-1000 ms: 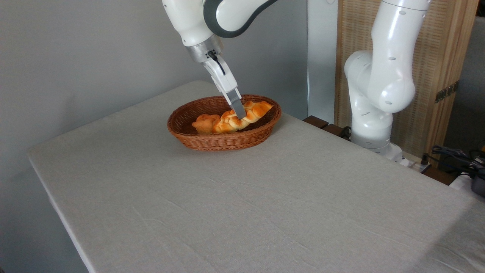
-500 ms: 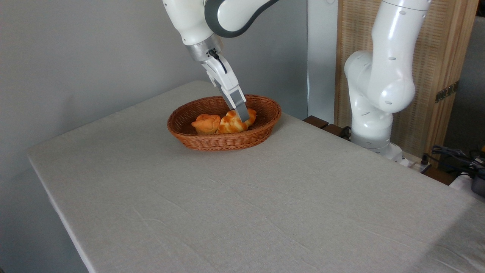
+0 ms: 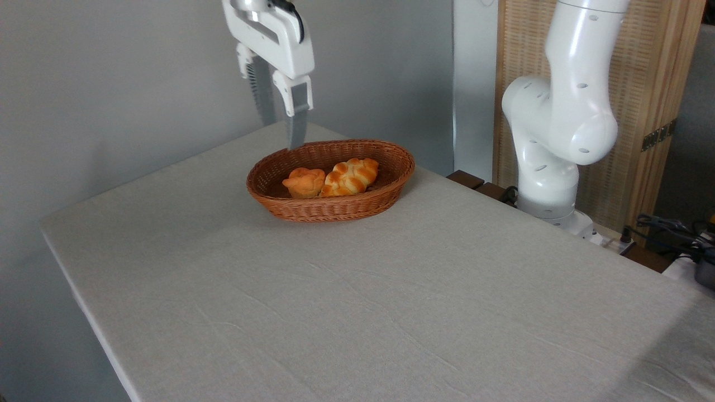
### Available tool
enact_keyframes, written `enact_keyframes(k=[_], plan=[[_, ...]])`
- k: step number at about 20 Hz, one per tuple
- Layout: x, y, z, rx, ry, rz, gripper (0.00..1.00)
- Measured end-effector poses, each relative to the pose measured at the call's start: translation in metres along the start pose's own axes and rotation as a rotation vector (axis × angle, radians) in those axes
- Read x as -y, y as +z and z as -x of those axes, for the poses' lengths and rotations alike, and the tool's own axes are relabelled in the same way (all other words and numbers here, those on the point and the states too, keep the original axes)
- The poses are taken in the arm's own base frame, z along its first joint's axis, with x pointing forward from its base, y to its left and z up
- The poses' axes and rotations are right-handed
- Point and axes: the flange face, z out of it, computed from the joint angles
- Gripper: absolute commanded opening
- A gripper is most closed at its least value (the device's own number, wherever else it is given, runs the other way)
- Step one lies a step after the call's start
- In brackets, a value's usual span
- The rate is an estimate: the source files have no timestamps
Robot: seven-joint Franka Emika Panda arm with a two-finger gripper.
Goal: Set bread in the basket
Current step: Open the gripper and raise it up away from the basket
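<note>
Upper centre of the frame, the bread [image 3: 351, 176] lies inside the basket [image 3: 335, 207] beside a small round bun [image 3: 304, 182]. Above it, the hand [image 3: 282, 131] hangs empty, fingers apart. Placement looks done; only retreat remains.
</note>
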Motion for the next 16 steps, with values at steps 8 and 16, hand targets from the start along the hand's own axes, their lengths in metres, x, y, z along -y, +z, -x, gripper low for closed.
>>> enact_keyframes(k=[8,16], plan=[[0.113,-0.035,0.017,0.005,-0.034,-0.033,1.0],[0.123,-0.026,0.022,0.114,-0.074,-0.104,1.0]])
